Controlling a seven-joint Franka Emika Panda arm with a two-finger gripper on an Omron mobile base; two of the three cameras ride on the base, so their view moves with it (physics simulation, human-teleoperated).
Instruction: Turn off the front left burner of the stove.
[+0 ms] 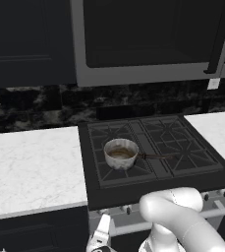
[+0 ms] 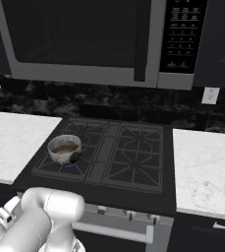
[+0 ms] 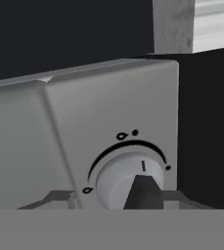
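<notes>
Presently the gripper (image 3: 142, 195) is seen in the hand view pressed up against a pale round knob (image 3: 128, 183) on the silver front panel (image 3: 108, 122) of the stove (image 1: 153, 147). The knob's own dark grip bar stands out from its face, between the open fingers. The knob's tick mark is read as near upright, under an arc with flame symbols.

The front left burner (image 2: 67, 160) is located at the stove's near left corner, and a small blue flame is noted there beneath the saucepan (image 2: 64, 148), whose thin handle points toward the stove's centre. The arm is held low and left of the stove front, presumably because that burner's control sits at the panel's left end. The burner is judged to be lit; the knob is judged not yet turned off.
</notes>
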